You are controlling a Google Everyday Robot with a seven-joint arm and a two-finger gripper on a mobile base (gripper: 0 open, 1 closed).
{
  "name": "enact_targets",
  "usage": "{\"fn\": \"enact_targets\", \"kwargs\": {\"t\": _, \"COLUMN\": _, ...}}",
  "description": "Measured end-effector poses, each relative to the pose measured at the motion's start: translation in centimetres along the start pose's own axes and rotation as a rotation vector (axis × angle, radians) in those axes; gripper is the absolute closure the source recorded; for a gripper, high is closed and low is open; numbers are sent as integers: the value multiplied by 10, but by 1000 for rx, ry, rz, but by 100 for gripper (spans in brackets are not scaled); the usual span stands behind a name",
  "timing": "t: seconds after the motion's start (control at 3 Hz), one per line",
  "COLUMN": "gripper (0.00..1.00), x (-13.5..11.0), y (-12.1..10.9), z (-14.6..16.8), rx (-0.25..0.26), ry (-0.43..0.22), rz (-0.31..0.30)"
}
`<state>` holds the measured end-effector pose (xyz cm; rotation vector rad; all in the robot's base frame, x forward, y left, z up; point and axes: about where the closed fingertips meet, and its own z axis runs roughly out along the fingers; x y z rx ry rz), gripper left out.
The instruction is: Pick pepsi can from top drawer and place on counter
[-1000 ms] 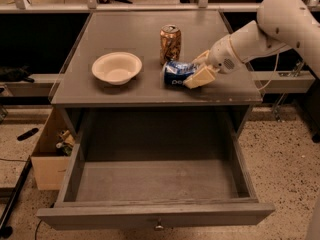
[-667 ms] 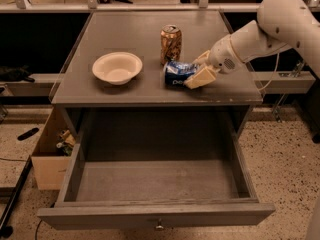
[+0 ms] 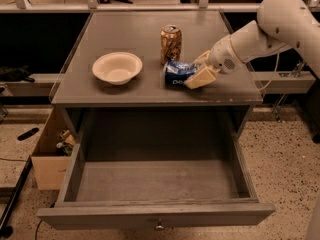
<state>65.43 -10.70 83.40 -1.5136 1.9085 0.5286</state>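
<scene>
Frankly, nothing has changed over the last second: my end effector [image 3: 193, 72] sits at the same spot on the counter [image 3: 125, 34], and the pepsi can [image 3: 175, 74] has not shifted either. I read that stillness as the set-down itself (the carrying looks finished, the letting go does not).

The pepsi can lies on its side on the counter, its far end pointing away from my wrist. Its near end is tucked into my end effector, which looks clamped on that end, one finger in front of it and one behind. So the can is out of the top drawer [image 3: 155, 216], which stands pulled open below and in front of my end effector with nothing in it that I can make out.

Just behind the can, on the far side from the drawer, a gold can [image 3: 170, 44] stands upright, close to the blue one but, as far as I can see, not touching it. A white bowl [image 3: 117, 67] rests further out beyond the can's far end, well apart from my end effector.

By my judgement the task is nearly complete. What remains is to release and draw back along my own arm, away from the gold can. The pepsi can may roll once freed, since it rests on its round side.
</scene>
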Motion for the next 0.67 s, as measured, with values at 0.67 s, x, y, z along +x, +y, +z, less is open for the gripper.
{"fn": "enact_targets", "kwargs": {"t": 0.67, "gripper": 0, "x": 0, "y": 0, "z": 0, "rx": 0, "ry": 0, "rz": 0}}
